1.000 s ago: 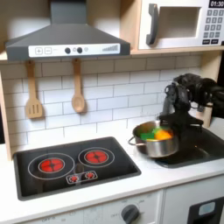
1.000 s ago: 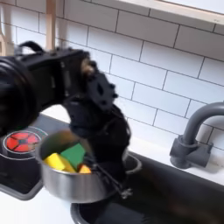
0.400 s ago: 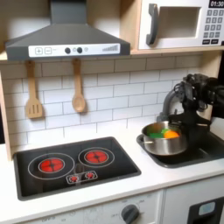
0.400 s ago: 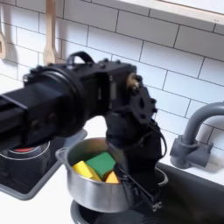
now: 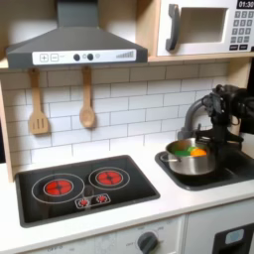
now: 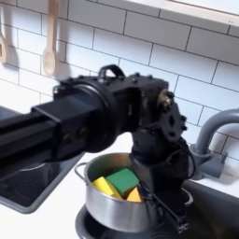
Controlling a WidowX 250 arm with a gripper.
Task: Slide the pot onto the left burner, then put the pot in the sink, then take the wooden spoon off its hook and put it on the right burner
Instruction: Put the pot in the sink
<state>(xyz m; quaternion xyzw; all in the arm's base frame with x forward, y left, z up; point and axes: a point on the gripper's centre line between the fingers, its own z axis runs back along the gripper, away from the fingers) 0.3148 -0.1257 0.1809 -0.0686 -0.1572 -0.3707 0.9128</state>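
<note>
The shiny steel pot (image 5: 190,158) (image 6: 116,195) hangs over the dark grey sink (image 5: 230,171) (image 6: 217,214), at its stove-side end. Green, yellow and orange toy pieces lie inside it. My black gripper (image 5: 205,149) (image 6: 167,199) is shut on the pot's rim, on the side nearer the faucet (image 5: 188,115) (image 6: 211,140). On the tiled wall the wooden spoon (image 5: 88,102) (image 6: 50,34) hangs from its hook, above the stove. Both burners, the left burner (image 5: 60,186) and the right burner (image 5: 107,178), are bare in the first exterior view.
A slotted wooden spatula (image 5: 38,108) (image 6: 4,37) hangs beside the spoon. A range hood (image 5: 74,40) juts out over the stove and a microwave (image 5: 203,27) sits above the sink. My bulky arm (image 6: 65,117) stretches across the counter.
The gripper has carried the pot from the stove's edge toward the first exterior view's right, so it now hangs over the sink. The spoon has not moved.
</note>
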